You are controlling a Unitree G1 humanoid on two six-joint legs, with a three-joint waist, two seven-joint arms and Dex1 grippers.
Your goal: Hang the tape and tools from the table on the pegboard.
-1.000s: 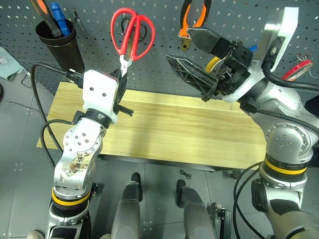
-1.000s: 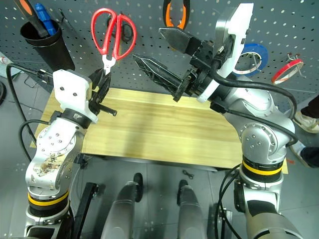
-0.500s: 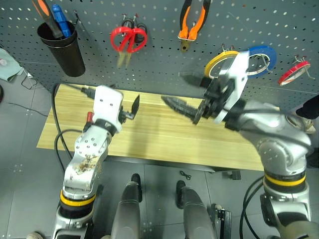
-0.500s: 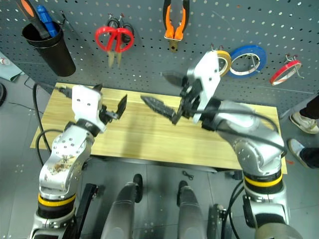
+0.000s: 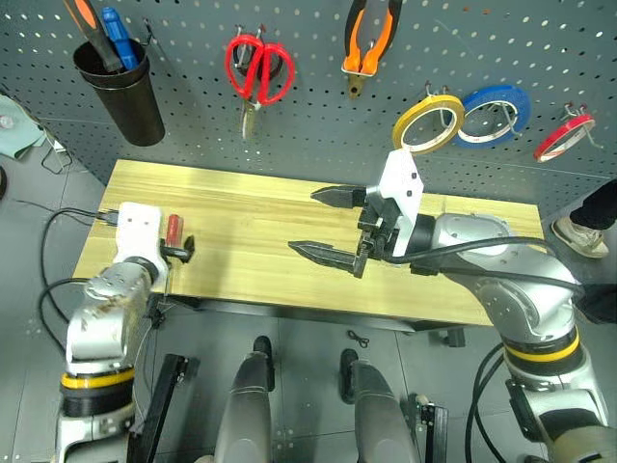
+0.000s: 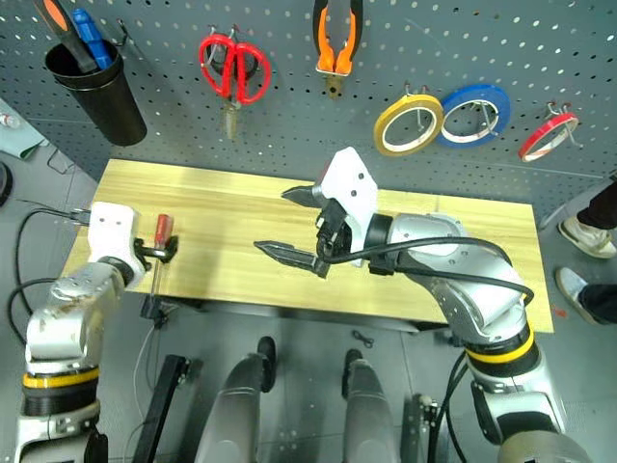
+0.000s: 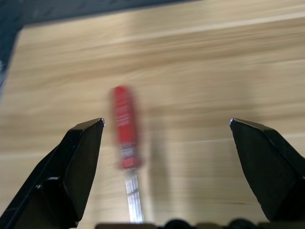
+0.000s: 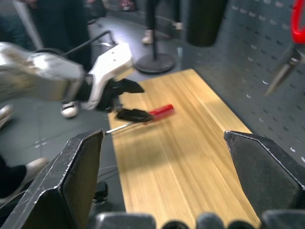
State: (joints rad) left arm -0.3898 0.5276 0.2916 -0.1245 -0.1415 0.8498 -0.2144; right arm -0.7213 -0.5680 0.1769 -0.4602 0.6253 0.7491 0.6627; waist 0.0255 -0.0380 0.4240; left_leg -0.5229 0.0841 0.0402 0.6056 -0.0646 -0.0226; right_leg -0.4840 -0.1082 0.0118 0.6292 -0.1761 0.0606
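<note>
My left pincer (image 5: 179, 253) is hanging with its jaws spread wide at the lower left of the head view, over the near left end of the table (image 5: 270, 280), gripping nothing. The red-handled screwdriver (image 5: 173, 231) is lying on the planks just beside it, between the two black fingers in the left wrist view, handle toward the pegboard (image 5: 318, 116) and steel shaft running off the near table edge; I cannot tell whether a finger is touching it. Above, in the upper left corner, a black cup (image 5: 123, 89) is hanging on the board with orange and blue handles sticking out. Moving right, the red-handled scissors (image 5: 256, 75) are hanging on a hook, then the orange-and-black pliers (image 5: 366, 43) at the top centre. My right pincer (image 5: 331, 224) is hovering over the middle of the table, pointing toward the left of the frame, jaws wide and empty. Further right on the board are hanging a yellow roll (image 5: 427, 123), a blue roll (image 5: 494, 114) and the thin red tape (image 5: 565, 138) at the far right.
</note>
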